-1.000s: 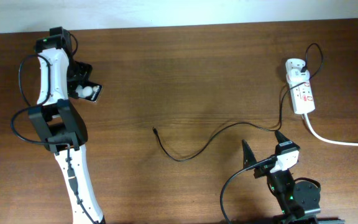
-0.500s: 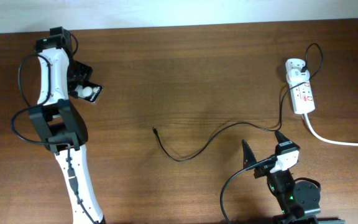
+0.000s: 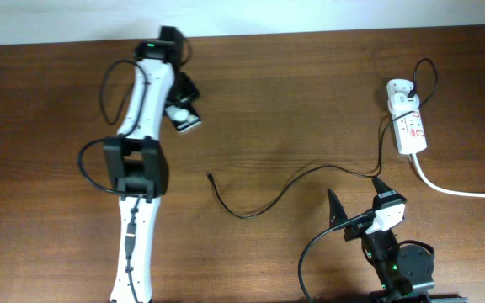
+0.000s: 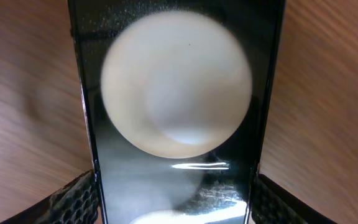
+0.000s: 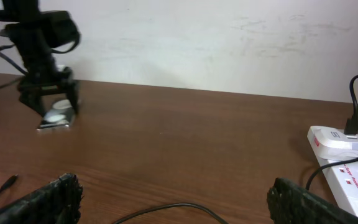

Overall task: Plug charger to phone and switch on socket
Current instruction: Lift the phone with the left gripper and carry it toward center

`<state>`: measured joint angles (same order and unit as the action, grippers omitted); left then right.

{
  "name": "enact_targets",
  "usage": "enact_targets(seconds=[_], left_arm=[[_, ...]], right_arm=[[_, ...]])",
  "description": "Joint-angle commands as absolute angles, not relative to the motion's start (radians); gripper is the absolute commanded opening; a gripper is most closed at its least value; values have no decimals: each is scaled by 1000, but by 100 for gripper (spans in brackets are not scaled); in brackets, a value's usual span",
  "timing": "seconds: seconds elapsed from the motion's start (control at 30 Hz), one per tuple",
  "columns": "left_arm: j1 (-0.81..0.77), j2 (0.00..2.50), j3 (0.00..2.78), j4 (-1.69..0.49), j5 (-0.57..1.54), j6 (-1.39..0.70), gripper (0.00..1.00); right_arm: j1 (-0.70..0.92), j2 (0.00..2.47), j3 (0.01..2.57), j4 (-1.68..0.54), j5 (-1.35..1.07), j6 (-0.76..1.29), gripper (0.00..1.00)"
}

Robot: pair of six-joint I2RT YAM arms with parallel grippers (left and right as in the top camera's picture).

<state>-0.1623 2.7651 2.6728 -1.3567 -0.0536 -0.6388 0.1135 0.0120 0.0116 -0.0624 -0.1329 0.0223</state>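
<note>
At the upper left, the left gripper [image 5: 50, 102] clamps the phone [image 5: 56, 117]. The socket [image 5: 353, 177] lies at the lower right, a white adapter [image 5: 339, 140] on its end.

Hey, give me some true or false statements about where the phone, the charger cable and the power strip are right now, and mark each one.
1. The left gripper grips the phone between its fingers. True.
2. The charger's plug tip is plugged into the phone. False: it lies on the table, apart from the phone.
3. The right gripper is open and holds nothing. True.
4. The socket lies right beside the phone. False: it is far across the table, on the right arm's side.
5. A white adapter sits on the socket. True.
</note>
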Motion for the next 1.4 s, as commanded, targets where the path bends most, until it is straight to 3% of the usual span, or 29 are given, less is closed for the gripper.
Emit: enact_targets(seconds=[0.0,0.5,0.53,0.6,0.67,1.37], left_arm=[[-260,2814,2676,-1352,14,-568,58],[-464,2814,2676,-1495,30,-395,54],[-465,2814,2676,-1504,22,-395,57],[-465,2814,2676,-1506,19,-395,86],[-465,2814,2676,-1508,19,-395,99],[-462,2789,2624,-1435,-94,-440,97]], right_arm=[[111,4,6,-65,-146,19,99],[111,3,6,-65,-146,19,99],[111,3,6,-65,-146,19,99],[111,3,6,-65,-146,19,99],[111,4,6,-65,-146,19,99],[111,3,6,-65,-146,19,99]])
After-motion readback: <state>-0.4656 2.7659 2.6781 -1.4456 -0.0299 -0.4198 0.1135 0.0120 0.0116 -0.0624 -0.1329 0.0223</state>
